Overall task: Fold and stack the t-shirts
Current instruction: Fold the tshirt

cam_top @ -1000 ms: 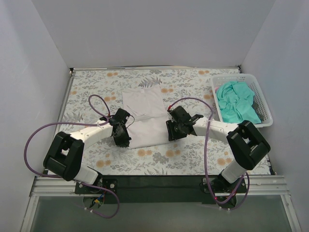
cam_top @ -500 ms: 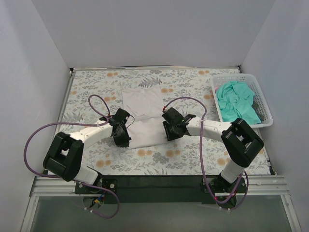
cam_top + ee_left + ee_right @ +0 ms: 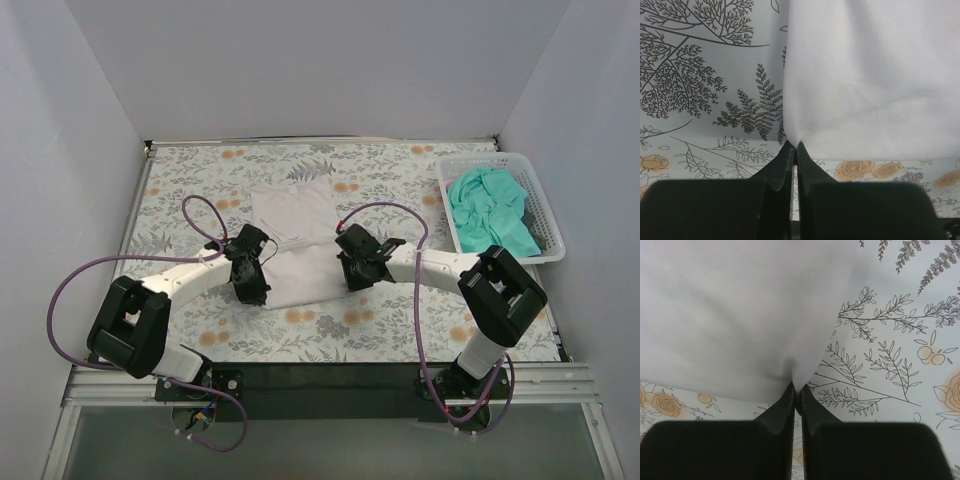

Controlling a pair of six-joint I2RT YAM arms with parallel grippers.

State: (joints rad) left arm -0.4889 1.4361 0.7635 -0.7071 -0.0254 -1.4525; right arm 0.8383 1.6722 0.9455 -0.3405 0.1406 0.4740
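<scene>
From above, the white t-shirt (image 3: 293, 238) lies partly folded near the middle of the flowered table (image 3: 400, 165), its near edge lifted a little between the two arms. The left end effector (image 3: 261, 295) is at the shirt's near left corner and the right end effector (image 3: 351, 282) is at its near right corner. The teal-green t-shirt (image 3: 489, 211) is crumpled inside the white basket (image 3: 481, 157) at the far right of the table, well apart from both arms. A purple cable (image 3: 75, 275) loops along each arm.

In the left wrist view, the left end effector (image 3: 794, 146) has its two dark fingers pressed together on the corner of the white t-shirt (image 3: 870, 75). The cloth fans up and to the right from that pinch, with the leaf-and-rose table (image 3: 700, 75) showing to the left and below.

In the right wrist view, the right end effector (image 3: 796, 388) is likewise pinched tight on a gathered point of the white t-shirt (image 3: 730, 305). The cloth spreads up and to the left from the fingertips, and the printed table (image 3: 900, 350) is bare to the right.
</scene>
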